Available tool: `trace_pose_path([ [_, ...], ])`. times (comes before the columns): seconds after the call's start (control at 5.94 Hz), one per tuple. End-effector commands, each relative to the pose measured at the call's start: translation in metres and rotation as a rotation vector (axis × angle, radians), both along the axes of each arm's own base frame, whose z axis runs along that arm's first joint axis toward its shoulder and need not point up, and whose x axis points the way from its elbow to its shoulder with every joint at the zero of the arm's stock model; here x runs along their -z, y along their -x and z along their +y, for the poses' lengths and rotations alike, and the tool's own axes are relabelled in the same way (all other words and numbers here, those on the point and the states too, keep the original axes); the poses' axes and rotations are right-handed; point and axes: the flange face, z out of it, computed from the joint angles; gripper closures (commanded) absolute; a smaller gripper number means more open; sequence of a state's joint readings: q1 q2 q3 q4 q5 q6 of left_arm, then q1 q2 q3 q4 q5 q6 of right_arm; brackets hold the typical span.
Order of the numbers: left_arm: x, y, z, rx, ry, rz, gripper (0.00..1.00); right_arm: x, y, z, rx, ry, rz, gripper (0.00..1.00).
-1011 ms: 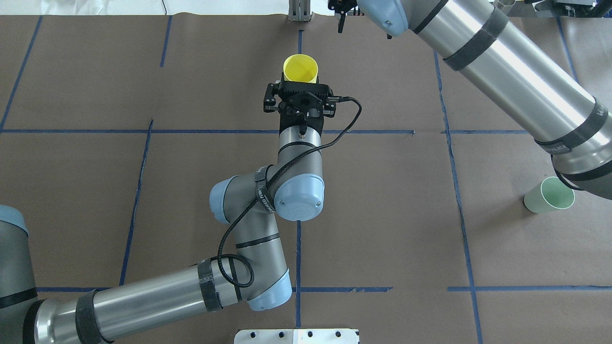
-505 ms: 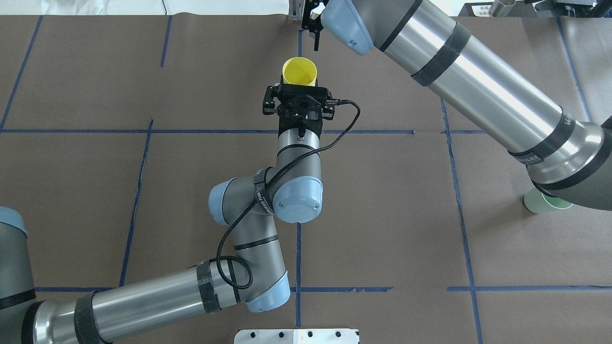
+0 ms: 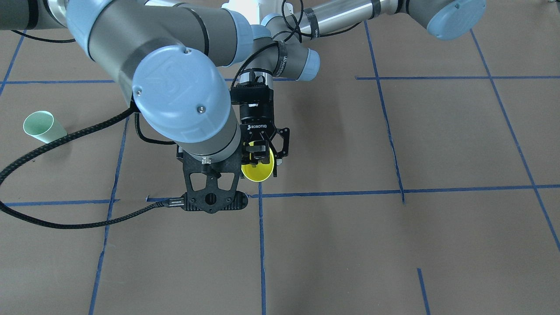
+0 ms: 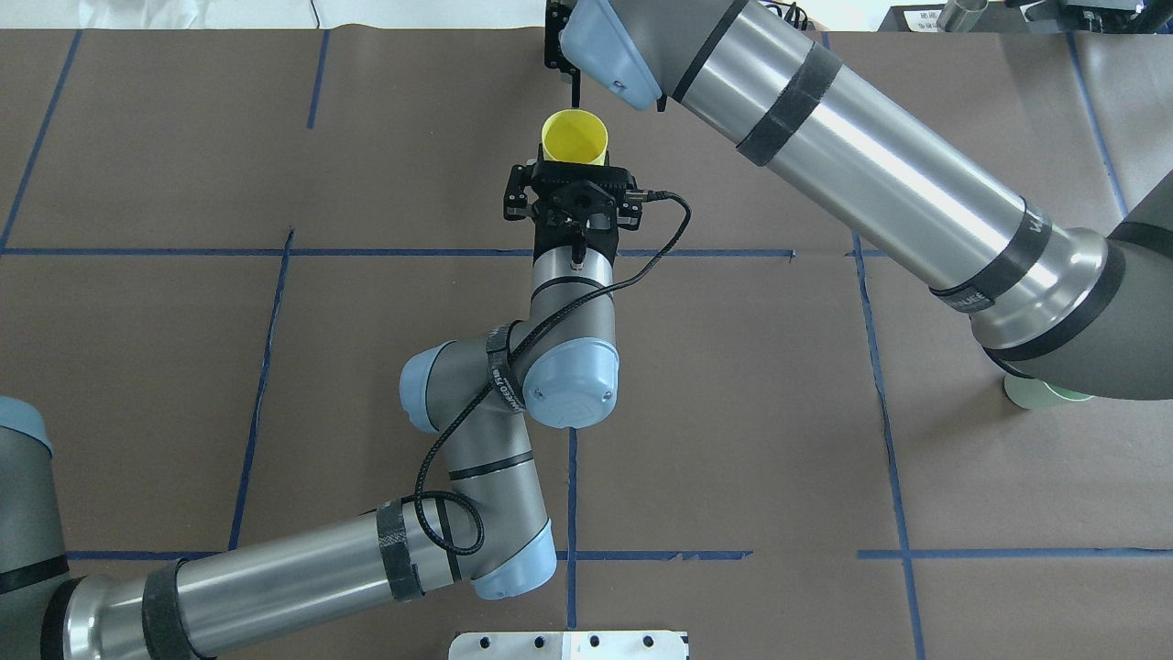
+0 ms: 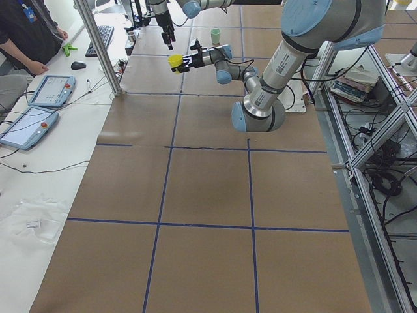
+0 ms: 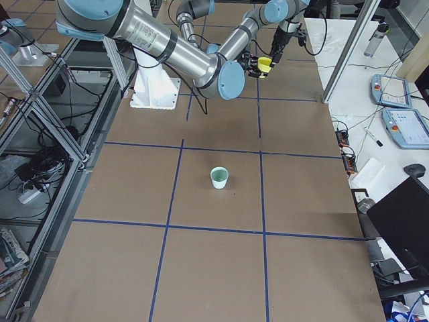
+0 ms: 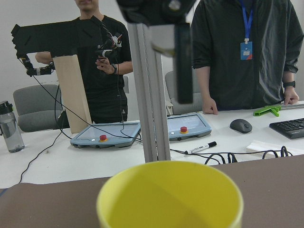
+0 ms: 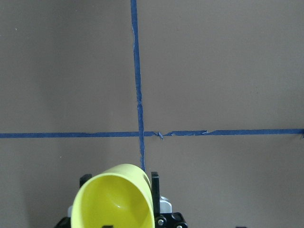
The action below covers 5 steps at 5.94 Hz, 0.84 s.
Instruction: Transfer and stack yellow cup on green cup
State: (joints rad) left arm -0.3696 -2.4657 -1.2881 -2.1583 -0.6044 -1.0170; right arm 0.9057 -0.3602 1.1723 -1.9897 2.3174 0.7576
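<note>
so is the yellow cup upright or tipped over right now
Upright: the yellow cup is held mouth-up in the left gripper. Its round, empty opening shows from overhead.

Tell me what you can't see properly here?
The green cup: overhead view, almost all hidden under the right arm's elbow.
The right gripper: overhead view, mostly behind its own wrist joint; open or shut, cannot tell.
The yellow cup: left wrist view, lower part cut off by the bottom edge.
The left gripper: right wrist view, mostly behind the yellow cup.
</note>
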Motion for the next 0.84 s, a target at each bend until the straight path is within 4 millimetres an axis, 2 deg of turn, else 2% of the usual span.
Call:
trace_pose_path([
  [0.0,0.0,0.0,0.0,0.0,-0.001,0.003,0.63,-0.006,0.022,0.005,0.019,-0.017,0.013,0.18],
  [0.34,-0.002,0.0,0.0,0.0,0.0,0.0,0.63,-0.016,0.033,0.011,0.045,-0.02,0.016,0.25],
  [0.51,-0.001,0.0,0.0,0.0,0.0,0.001,0.63,-0.017,0.036,0.013,0.052,-0.019,0.016,0.33],
  [0.67,-0.011,0.001,0.0,0.0,0.004,-0.01,0.63,-0.017,0.036,0.013,0.052,-0.019,0.016,0.47],
])
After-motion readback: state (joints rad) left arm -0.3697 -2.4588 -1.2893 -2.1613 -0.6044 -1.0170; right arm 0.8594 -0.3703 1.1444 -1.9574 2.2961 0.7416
